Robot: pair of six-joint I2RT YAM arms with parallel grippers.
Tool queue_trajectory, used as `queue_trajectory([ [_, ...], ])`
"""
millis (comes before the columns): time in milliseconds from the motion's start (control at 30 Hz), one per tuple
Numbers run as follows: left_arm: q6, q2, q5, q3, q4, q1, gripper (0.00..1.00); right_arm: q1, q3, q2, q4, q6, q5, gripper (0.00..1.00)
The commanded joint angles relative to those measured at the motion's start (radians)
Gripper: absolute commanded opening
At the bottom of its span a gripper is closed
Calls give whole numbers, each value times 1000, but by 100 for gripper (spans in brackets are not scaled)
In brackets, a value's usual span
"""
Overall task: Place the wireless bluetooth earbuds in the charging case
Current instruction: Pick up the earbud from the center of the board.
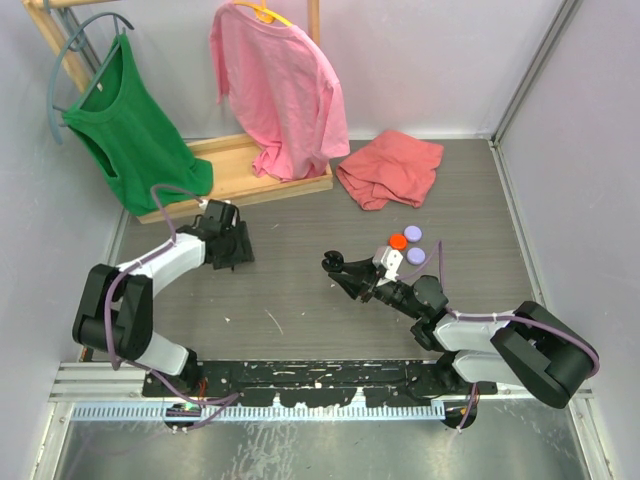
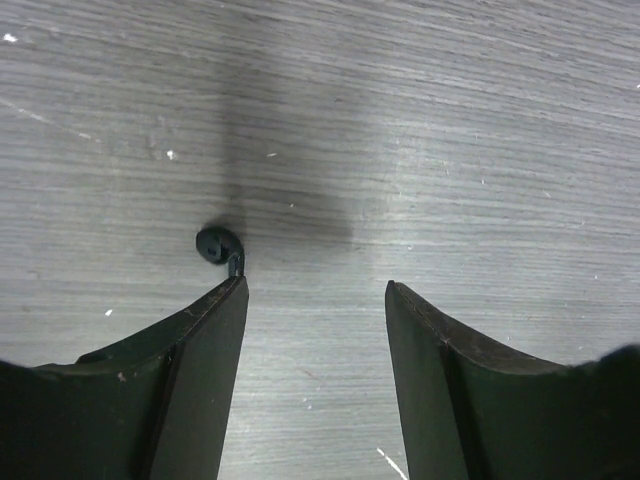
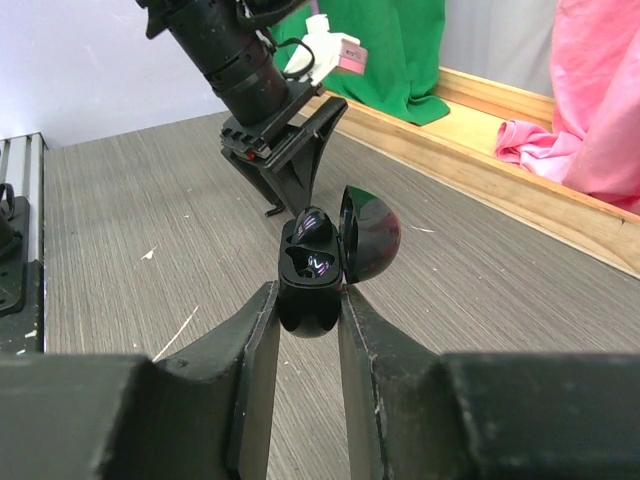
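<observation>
Pick-up step: left gripper (image 2: 315, 290), jaws apart and empty, has the black earbud (image 2: 220, 245) lying just outside one fingertip, so it likely needs re-centring; right gripper (image 3: 308, 300) clamps the open-lidded charging case (image 3: 322, 262).

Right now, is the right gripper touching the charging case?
Touching. Right wrist view: the right gripper's fingers clamp both sides of the open charging case.

The whole surface (image 1: 300, 310) is seen from high above and behind the arms (image 1: 170, 262). From the left wrist it is viewed steeply downward, very near. From the right wrist it is viewed low and across; the left pincer (image 3: 290, 185) is shared with the overhead view.
</observation>
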Motion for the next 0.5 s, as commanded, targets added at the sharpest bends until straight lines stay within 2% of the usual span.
queue_trajectory([
  [0,7,-91,-39,23,-67,2,59,6,36,-10,47,-12,-5,1],
  [267,49,-10,-157,121,-173,14,54,5,38,-6,44,-12,-5,1],
  [467,64,99,-145,177,-188,31,48,6,38,-4,42,-11,-6,1],
])
